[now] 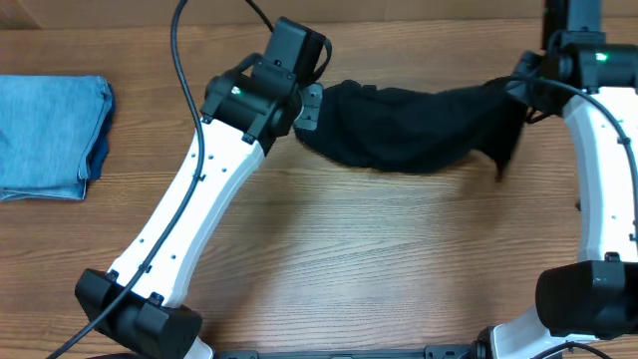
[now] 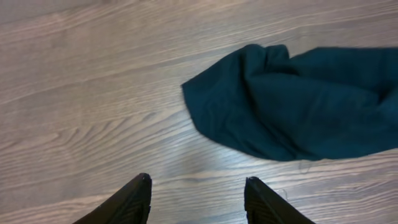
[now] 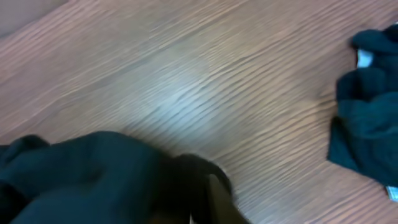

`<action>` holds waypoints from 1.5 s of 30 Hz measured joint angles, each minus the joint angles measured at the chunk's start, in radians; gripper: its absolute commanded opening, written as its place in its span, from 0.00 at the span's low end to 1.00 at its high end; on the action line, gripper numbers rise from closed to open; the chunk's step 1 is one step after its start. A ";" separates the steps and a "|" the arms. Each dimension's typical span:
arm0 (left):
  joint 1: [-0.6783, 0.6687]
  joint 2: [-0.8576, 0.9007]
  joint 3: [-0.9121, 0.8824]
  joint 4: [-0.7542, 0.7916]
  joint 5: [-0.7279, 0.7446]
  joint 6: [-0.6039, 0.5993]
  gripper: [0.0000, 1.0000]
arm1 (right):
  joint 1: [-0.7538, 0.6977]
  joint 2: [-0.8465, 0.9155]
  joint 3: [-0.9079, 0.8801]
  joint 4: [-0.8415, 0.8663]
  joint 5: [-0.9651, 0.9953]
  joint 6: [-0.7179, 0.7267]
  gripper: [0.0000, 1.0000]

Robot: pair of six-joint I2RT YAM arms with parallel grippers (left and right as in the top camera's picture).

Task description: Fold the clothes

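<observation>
Black T-shirt [image 1: 419,130] lies bunched far across the table [image 1: 349,249], limp and light, so grab an edge corner; left gripper [image 2: 198,186] spread empty beside it, right gripper [image 1: 518,95] buried in cloth, grip unclear.

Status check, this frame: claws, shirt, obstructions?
Left claw open, empty. Right claw in black T-shirt, grip unclear. T-shirt bunched, unfolded. Folded denim far left, clear.

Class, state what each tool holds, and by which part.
Left tool: nothing, jaws open. Right tool: one end of the black T-shirt bunches at it; whether gripped cannot be told.
</observation>
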 measured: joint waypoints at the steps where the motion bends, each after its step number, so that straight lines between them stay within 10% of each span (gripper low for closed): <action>1: -0.005 0.000 -0.009 0.011 0.003 0.000 0.52 | -0.005 0.000 0.000 -0.001 -0.003 -0.011 0.42; 14: -0.113 0.061 -0.156 0.099 0.046 0.015 0.57 | 0.010 0.000 0.000 -0.060 -0.208 -0.056 0.62; 22: -0.203 0.071 -0.367 0.500 0.069 0.091 0.73 | -0.002 0.000 0.000 0.003 -0.312 -0.055 0.65; 45: -0.300 0.286 -0.441 0.824 0.137 0.266 0.61 | -0.117 0.000 0.000 0.050 -0.656 -0.076 0.69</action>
